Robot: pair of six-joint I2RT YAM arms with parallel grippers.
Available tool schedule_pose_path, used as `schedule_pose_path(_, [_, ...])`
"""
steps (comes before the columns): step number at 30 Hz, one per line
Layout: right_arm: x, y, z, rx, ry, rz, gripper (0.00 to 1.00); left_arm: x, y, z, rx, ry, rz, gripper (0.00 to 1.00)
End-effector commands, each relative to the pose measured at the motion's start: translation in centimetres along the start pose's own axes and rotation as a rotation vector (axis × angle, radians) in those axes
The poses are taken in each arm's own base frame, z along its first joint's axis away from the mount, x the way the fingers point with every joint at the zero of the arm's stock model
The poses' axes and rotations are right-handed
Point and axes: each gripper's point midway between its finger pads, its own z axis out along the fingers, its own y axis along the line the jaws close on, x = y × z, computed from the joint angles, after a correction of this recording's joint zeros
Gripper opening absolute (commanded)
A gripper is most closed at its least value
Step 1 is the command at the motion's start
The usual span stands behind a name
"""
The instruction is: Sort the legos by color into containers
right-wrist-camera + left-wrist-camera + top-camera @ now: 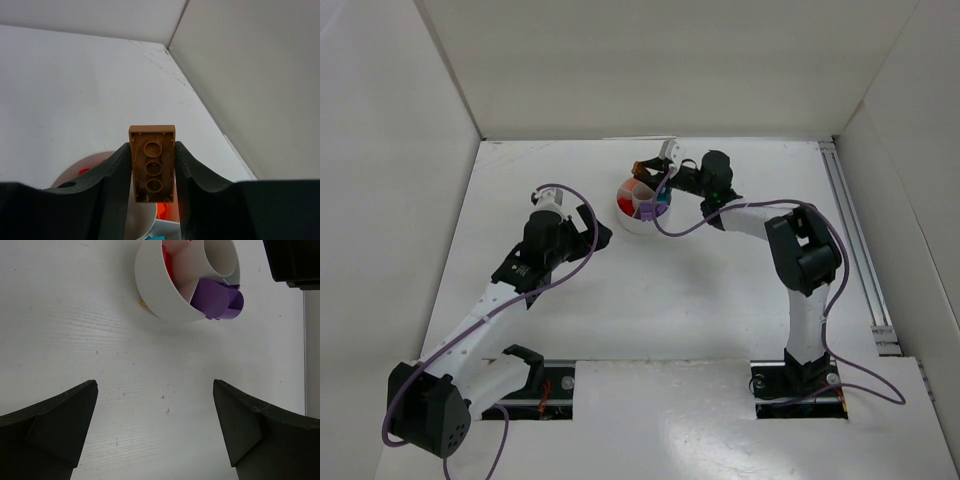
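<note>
Right gripper (pixel 152 146): it is pinching the brown lego (pixel 152 170), with one finger pressed on each long side.
Brown lego: it sits between the right fingers and sticks out a little past their tips. Its hollow bottom, with three round rings, faces the wrist camera.
Dish (pixel 95 165): it is under the right gripper. From above, the right gripper (pixel 648 170) hangs over the far edge of the dish (pixel 630 222).
Legos under the right gripper: an orange piece (pixel 167 210) shows in the dish just below the fingers, and a bit of red (pixel 84 171) lies off to the left.
Left gripper (pixel 155 385): its fingers are spread wide with nothing between them, only bare table (pixel 100 340).
Dish seen from the left gripper: the dish (pixel 160 290) is out ahead of the open fingers and not touching them.
Purple legos (pixel 217 297): they are in the compartment nearest the left gripper.
Red legos (pixel 167 265): they are in the next compartment to the left.
Round well (pixel 220 260): it is in the middle of the dish, behind the purple legos.
</note>
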Motion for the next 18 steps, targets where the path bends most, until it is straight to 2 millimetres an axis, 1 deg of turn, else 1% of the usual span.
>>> schedule_pose_path(1, [0.4,0.4,-0.1,-0.01,-0.02,0.003,0.27,-2.1,-1.4,-0.4,0.03,-0.054,0.001,0.99])
schedule_pose_path(2, [0.6,0.3,0.1,-0.01,-0.02,0.003,0.27,-2.1,-1.4,-0.4,0.03,-0.053,-0.008,0.99])
schedule_pose_path(3, [0.5,0.4,0.1,-0.02,-0.023,0.003,0.3,-2.1,-1.4,-0.4,0.03,-0.053,-0.008,0.99])
schedule_pose_path(4, [0.8,0.6,0.1,-0.023,-0.013,0.013,0.3,-2.5,-1.7,-0.5,0.036,-0.06,-0.008,0.99])
schedule_pose_path(5, [0.4,0.3,0.2,-0.021,-0.02,0.006,0.32,-2.5,-1.7,-0.5,0.036,-0.06,-0.008,0.99])
schedule_pose_path(6, [0.9,0.4,0.2,-0.023,-0.014,0.012,0.34,-2.5,-1.7,-0.5,0.036,-0.06,-0.008,0.99])
schedule_pose_path(7, [1.0,0.4,0.2,-0.023,-0.014,0.012,0.35,-2.5,-1.7,-0.5,0.036,-0.06,-0.008,0.99])
schedule_pose_path(9, [1.0,0.4,0.2,-0.023,-0.014,0.012,0.35,-2.6,-1.6,-0.5,0.029,-0.066,-0.008,0.99])
schedule_pose_path(10, [1.0,0.4,0.2,-0.023,-0.014,0.012,0.4,-2.4,-1.4,-0.5,0.023,-0.059,-0.008,0.99])
schedule_pose_path(11, [0.4,0.3,0.2,-0.021,-0.021,0.005,0.42,-2.4,-1.4,-0.5,0.023,-0.059,-0.008,0.99])
schedule_pose_path(13, [0.1,0.4,0.1,-0.021,-0.022,0.004,0.46,-2.2,-1.3,-0.5,0.016,-0.051,-0.008,0.99])
schedule_pose_path(14, [-0.6,0.2,0.0,-0.018,-0.032,-0.006,0.51,-2.5,-1.5,-0.6,0.022,-0.058,-0.008,0.99])
schedule_pose_path(16, [-1.4,0.0,-0.2,-0.008,-0.033,-0.009,0.52,-2.5,-1.5,-0.6,0.022,-0.058,-0.008,0.99])
schedule_pose_path(17, [-1.9,-0.1,-0.2,-0.007,-0.039,-0.015,0.55,-2.3,-1.4,-0.6,0.016,-0.051,-0.008,0.99])
schedule_pose_path(18, [-1.9,-0.1,-0.2,-0.007,-0.039,-0.015,0.57,-2.5,-1.6,-0.9,0.023,-0.059,-0.008,0.99])
